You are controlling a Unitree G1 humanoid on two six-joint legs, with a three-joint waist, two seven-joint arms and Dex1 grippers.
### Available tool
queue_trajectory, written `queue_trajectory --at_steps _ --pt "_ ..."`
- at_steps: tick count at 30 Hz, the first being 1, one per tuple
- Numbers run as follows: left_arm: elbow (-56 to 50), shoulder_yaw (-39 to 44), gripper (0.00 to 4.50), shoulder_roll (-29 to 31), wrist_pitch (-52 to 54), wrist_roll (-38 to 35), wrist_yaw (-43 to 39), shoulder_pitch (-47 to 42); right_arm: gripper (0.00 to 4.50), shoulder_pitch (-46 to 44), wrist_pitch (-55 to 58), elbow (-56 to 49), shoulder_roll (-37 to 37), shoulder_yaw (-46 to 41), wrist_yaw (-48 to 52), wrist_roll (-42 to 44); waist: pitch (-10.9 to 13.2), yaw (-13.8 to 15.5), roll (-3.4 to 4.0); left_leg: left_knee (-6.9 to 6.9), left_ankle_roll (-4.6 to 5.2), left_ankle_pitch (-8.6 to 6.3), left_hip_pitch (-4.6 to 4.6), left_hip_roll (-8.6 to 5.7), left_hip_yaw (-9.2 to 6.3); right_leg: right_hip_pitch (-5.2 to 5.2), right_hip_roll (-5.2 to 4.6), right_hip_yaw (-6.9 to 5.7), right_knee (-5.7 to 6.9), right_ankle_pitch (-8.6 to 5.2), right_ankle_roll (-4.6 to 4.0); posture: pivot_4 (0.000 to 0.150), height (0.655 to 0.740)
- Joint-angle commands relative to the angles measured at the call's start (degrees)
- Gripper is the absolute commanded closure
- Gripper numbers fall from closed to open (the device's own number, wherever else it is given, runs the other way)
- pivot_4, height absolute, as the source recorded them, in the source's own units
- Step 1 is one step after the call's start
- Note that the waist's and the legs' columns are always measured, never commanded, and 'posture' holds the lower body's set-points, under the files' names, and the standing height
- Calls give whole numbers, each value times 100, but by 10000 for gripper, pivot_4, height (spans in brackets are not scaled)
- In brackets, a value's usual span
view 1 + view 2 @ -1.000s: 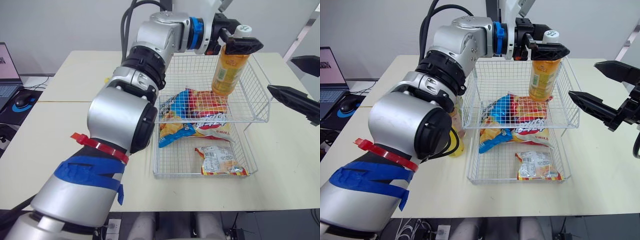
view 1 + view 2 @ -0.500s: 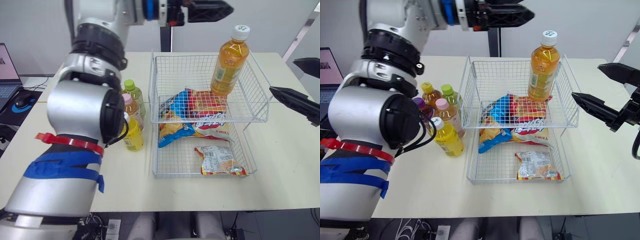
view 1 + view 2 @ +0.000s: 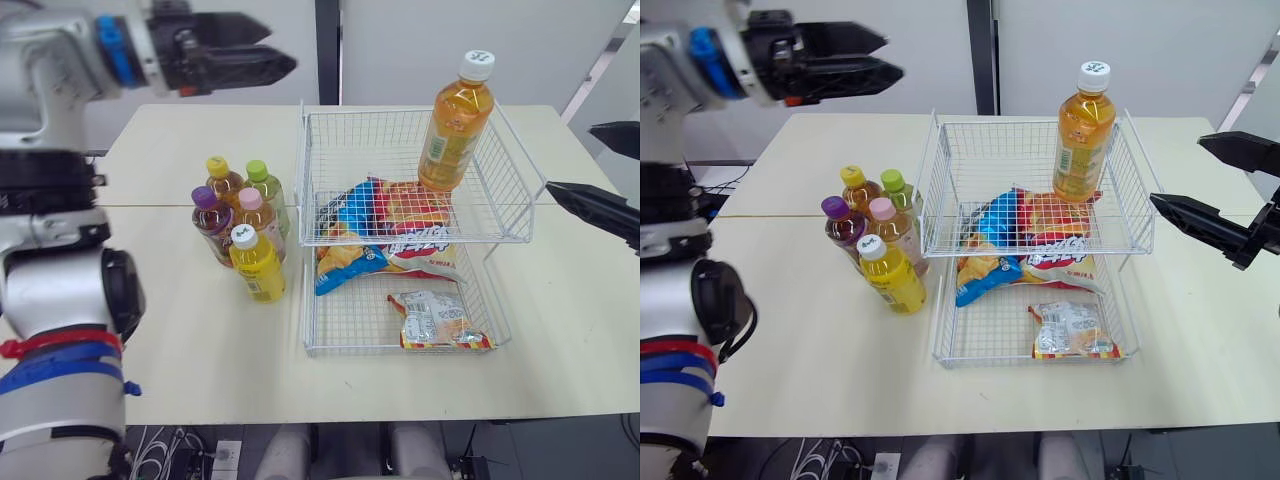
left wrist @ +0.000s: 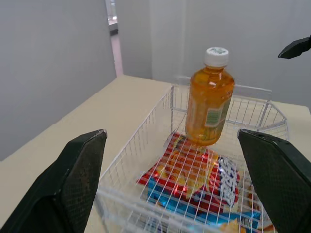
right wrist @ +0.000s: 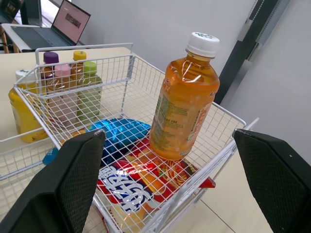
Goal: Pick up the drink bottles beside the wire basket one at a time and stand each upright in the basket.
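an orange drink bottle with a white cap [image 3: 455, 130] stood upright in the upper tier of the white wire basket [image 3: 490, 215], at its far right corner, on the mesh above red and blue crisp bags [image 3: 400, 225]. a small clear snack packet [image 3: 435, 320] lay in the lower tier. five more bottles stood bunched on the beige surface [image 3: 150, 300] just left of the basket: a yellow bottle with a white cap [image 3: 257, 265] nearest, then a pink-capped [image 3: 258, 215], a purple-capped [image 3: 210, 220], a yellow-capped [image 3: 222, 180] and a green-capped one [image 3: 262, 185]. the left end effector [image 3: 283, 44] hung high over the far left of the surface, fingers spread wide, holding nothing. the right end effector [image 3: 1176, 170] hovered right of the basket, likewise wide apart and empty.
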Motion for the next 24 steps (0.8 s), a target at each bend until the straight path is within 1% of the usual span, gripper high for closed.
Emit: queue_trajectory --at_steps 1,3,6,8,11,15,18,21,24 --pt "-844 556 244 528 183 -288 316 516 0 -66 -155 69 -170 6 241 -35 0 5 0 1 0 0 2 0 1 0 1 3 2 0 0 1500 7400" --pt "-1179 902 244 889 397 -460 406 1039 0 -199 -108 159 -244 170 356 73 0 5 -1 0 0 0 8 1 6 2 1 9 2 0 0 1500 7400" --pt "-1550 1667 244 1498 421 -492 525 2240 0 -688 -142 326 -395 712 622 257 -2 -39 3 -11 1 -1 35 3 28 12 2 33 2 0 -1 1500 7400" --pt "-1627 2053 244 1678 429 -590 646 2746 0 -993 -178 411 -432 1043 768 310 -2 -45 4 -17 2 -1 45 10 35 12 6 41 1 -1 -3 1500 7400" --pt "-1709 2632 244 1878 365 -649 602 3662 0 -1509 -284 501 -383 1671 1021 272 -3 -16 2 -11 1 -2 45 17 29 19 12 33 -2 0 -5 1500 7400" --pt "-2073 3532 244 1735 296 -700 647 5018 0 -2368 -395 623 -117 2627 1318 104 -3 6 1 -13 1 -3 47 19 35 15 10 40 -6 0 -6 1500 7400" --pt "-2628 4042 244 1390 312 -810 690 6028 0 -2797 -403 589 101 3189 1500 -61 -4 24 1 -15 -1 -4 45 24 33 15 9 39 -14 3 -11 1500 7400" --pt "-3101 4245 244 1010 189 -913 881 6695 0 -3110 -362 632 295 3557 1526 -261 -4 44 -2 -17 -1 -4 43 23 32 13 -12 42 -17 4 -12 1500 7400" --pt "-3400 4292 244 673 179 -1092 1279 6852 0 -3301 -266 635 424 3814 1434 -479 -7 79 -8 -16 -2 -4 41 26 28 13 -12 38 -20 7 -17 1500 7400"
